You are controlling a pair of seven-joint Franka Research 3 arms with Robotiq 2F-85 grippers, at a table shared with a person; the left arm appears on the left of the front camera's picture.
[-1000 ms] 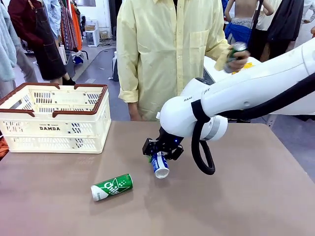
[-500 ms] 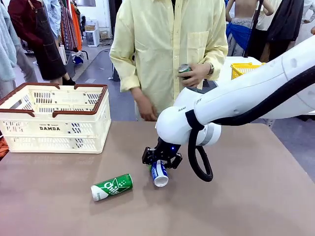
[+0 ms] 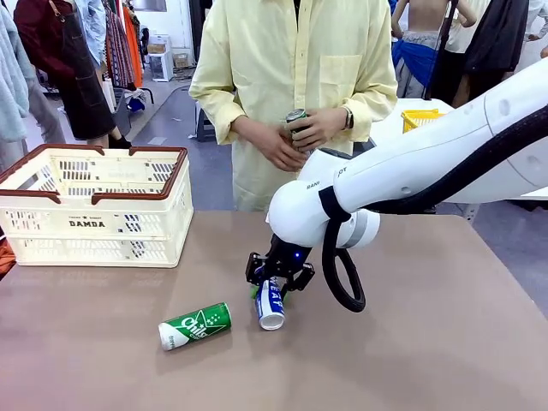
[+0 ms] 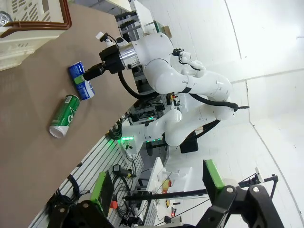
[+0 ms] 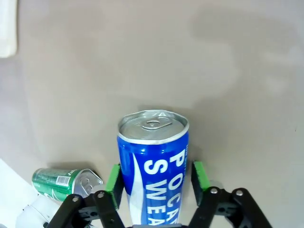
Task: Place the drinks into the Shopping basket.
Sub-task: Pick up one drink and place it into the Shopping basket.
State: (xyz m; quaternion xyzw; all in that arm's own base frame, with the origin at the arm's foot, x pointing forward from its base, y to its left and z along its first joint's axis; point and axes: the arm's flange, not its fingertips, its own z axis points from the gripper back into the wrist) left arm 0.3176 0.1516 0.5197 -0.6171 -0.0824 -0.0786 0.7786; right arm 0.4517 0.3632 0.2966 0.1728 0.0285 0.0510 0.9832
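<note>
Front view: the Shopping basket (image 3: 94, 205) stands at the left of the surface (image 3: 428, 342). Well apart from it, a green can (image 3: 194, 325) lies on its side. The blue can (image 3: 271, 310) stands tilted beneath the right end effector (image 3: 270, 289). The person's hands (image 3: 324, 128) hold a second green can (image 3: 296, 117). Right wrist view adds a thin gap beside one pad (image 5: 200, 176), so the grip looks released. Left wrist view: the left end effector (image 4: 156, 178) gapes wide, grasping nothing.
</note>
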